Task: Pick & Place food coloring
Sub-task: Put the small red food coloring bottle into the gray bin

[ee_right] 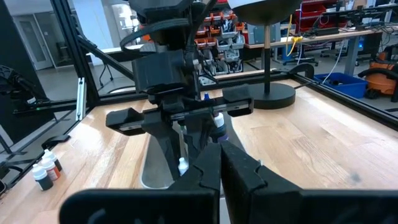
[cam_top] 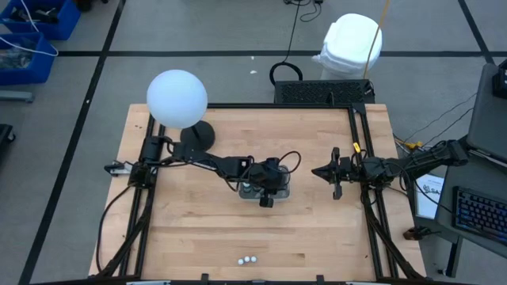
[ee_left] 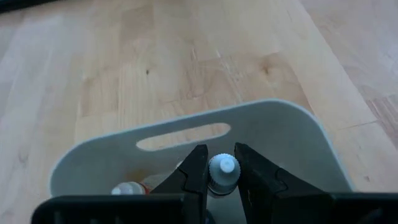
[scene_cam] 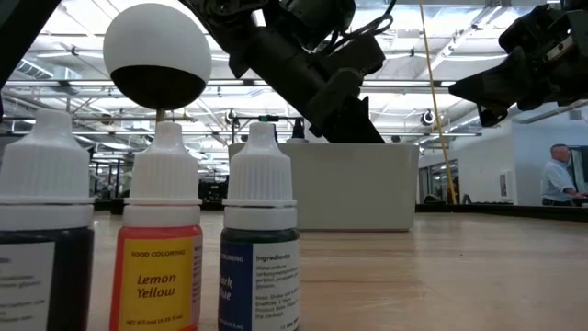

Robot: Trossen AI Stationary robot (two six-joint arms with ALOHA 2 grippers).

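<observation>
The food coloring shows as small white-capped dropper bottles. Three stand at the table's near edge (cam_top: 248, 260), close in the low view: a dark one (scene_cam: 41, 239), a Lemon Yellow one (scene_cam: 163, 257) and a dark blue one (scene_cam: 260, 248). My left gripper (ee_left: 222, 167) hangs over the pale tray (cam_top: 283, 190) at mid-table, shut on one bottle (ee_left: 222, 172). Another bottle (ee_left: 126, 188) lies inside the tray. My right gripper (ee_right: 219, 158) waits shut, above the table to the tray's right (cam_top: 329, 170). My left gripper pinches a food coloring bottle between its two fingers (ee_left: 196, 169), at the white cap and neck (ee_left: 225, 165). The fingers come from above, pointing down into the tray. The cap tip points the opposite way to the fingertips. The fingers hide the bottle's body.
The tray has a slot handle (ee_left: 183, 135) in its wall and sits on the wooden table (cam_top: 198, 229). A lamp with a white globe (cam_top: 177, 98) and a black round base (cam_top: 196, 135) stands at the far left. Black frame rails (cam_top: 372, 214) line the table's sides.
</observation>
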